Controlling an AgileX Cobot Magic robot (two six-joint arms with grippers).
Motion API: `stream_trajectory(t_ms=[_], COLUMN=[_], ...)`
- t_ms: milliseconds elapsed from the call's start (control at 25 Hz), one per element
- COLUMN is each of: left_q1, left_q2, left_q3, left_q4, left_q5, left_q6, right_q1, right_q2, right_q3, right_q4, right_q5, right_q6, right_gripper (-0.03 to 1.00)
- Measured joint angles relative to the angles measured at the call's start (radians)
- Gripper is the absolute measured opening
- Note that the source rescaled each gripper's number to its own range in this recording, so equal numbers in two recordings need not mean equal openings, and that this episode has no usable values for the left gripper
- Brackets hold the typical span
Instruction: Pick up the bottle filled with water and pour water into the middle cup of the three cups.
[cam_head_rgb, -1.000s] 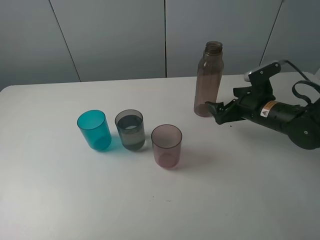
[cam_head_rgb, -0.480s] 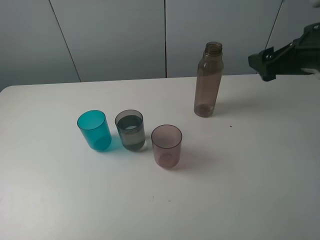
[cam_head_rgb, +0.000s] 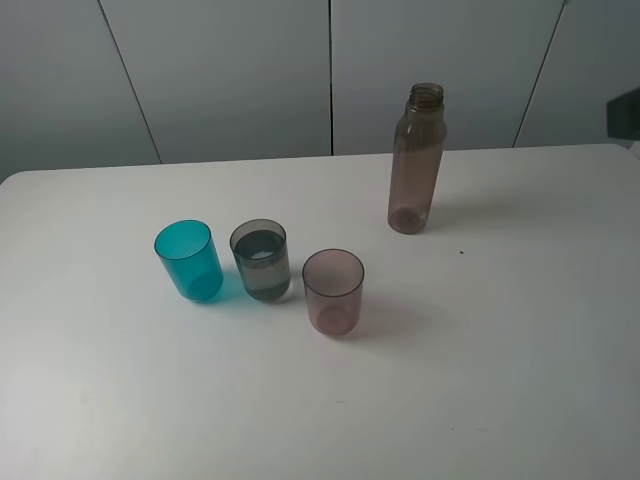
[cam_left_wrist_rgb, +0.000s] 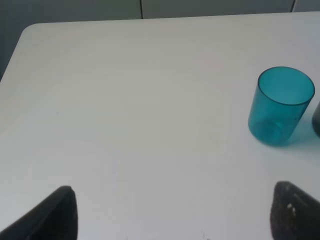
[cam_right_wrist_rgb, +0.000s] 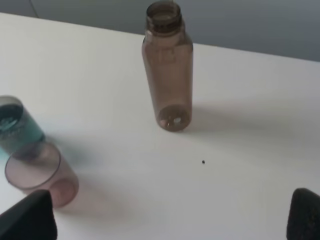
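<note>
Your right gripper (cam_right_wrist_rgb: 170, 220) hangs spread wide and empty, nearer than the left. The bottle (cam_right_wrist_rgb: 168, 67) stands upright on the white table (cam_head_rgb: 500, 330), long axis vertical, at twelve o'clock ahead of it, well apart. The middle cup (cam_head_rgb: 261, 260) sits at ten o'clock.

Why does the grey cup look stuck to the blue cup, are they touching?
Apart. The exterior high view shows a thin strip of table between the grey cup and the blue cup.
</note>
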Motion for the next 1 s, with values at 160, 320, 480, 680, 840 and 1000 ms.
stream_trajectory(t_ms=[160, 320, 480, 680, 840, 1000], left_q1=[0.000, 0.000, 0.000, 0.000, 0.000, 0.000], left_q2=[0.000, 0.000, 0.000, 0.000, 0.000, 0.000], left_q3=[0.000, 0.000, 0.000, 0.000, 0.000, 0.000], left_q4=[0.000, 0.000, 0.002, 0.002, 0.002, 0.002], left_q5=[0.000, 0.000, 0.000, 0.000, 0.000, 0.000], left_q6=[0.000, 0.000, 0.000, 0.002, 0.002, 0.002], right_q1=[0.000, 0.000, 0.000, 0.000, 0.000, 0.000], right_q2=[-0.194, -0.373, -0.497, -0.595, -0.613, -0.613], right_q3=[0.120, 0.207, 0.209, 0.209, 0.216, 0.225], right_q4=[0.013, 0.015, 0.015, 0.015, -0.013, -0.041], right_q5=[0.076, 0.100, 0.098, 0.120, 0.220, 0.229], right_q6=[-0.009, -0.010, -0.001, 0.037, 0.051, 0.051], right_gripper=[1.00, 1.00, 1.00, 1.00, 1.00, 1.00])
